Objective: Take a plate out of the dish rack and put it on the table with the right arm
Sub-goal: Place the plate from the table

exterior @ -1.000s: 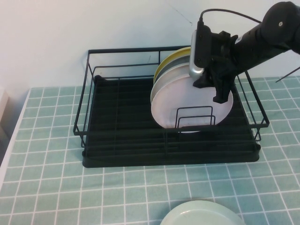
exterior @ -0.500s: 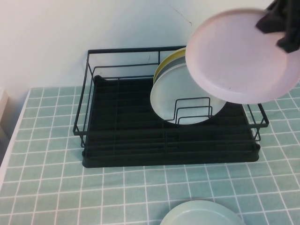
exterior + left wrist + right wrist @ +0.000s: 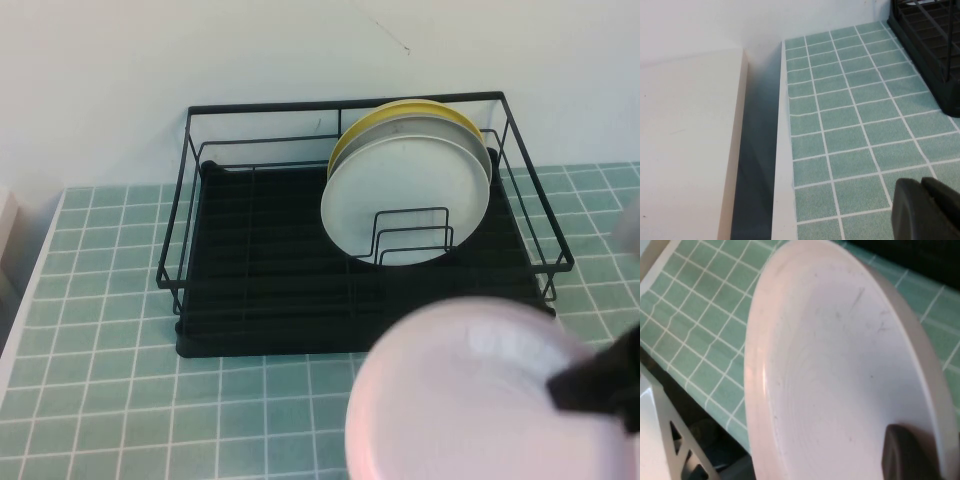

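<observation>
**Now carrying the pink plate over the tiles in front of the rack**

Nearest to us, at about five o'clock in the high view, we are holding the plate (image 3: 470, 395) in the right gripper (image 3: 600, 390), which is pinching its rim from the three o'clock side. We are seeing the gripper only as a dark blur there, and in the right wrist view one dark finger (image 3: 907, 455) is pressing on the plate's inner face (image 3: 840, 365), so we are judging it clamped on the rim. The plate is out of the dish rack (image 3: 350, 300) and hanging over the table (image 3: 100, 400), with its near edge running off the bottom of the high view; whether it is touching the tiles we are unable to tell. In the wrist view it is looking tilted, face toward the camera, so we are judging that the coming move depends on levelling it: the plate lies at eleven o'clock from the gripper, and the table is beyond it.

Our left gripper (image 3: 927, 210) is parked well above the tiles near the table's left edge, with the rack's corner at one o'clock from it; its fingers are looking pressed together.

Farther off, at twelve o'clock, the white-grey plate (image 3: 405, 200) is standing upright in the rack with a yellow plate (image 3: 400, 112) behind it.
</observation>
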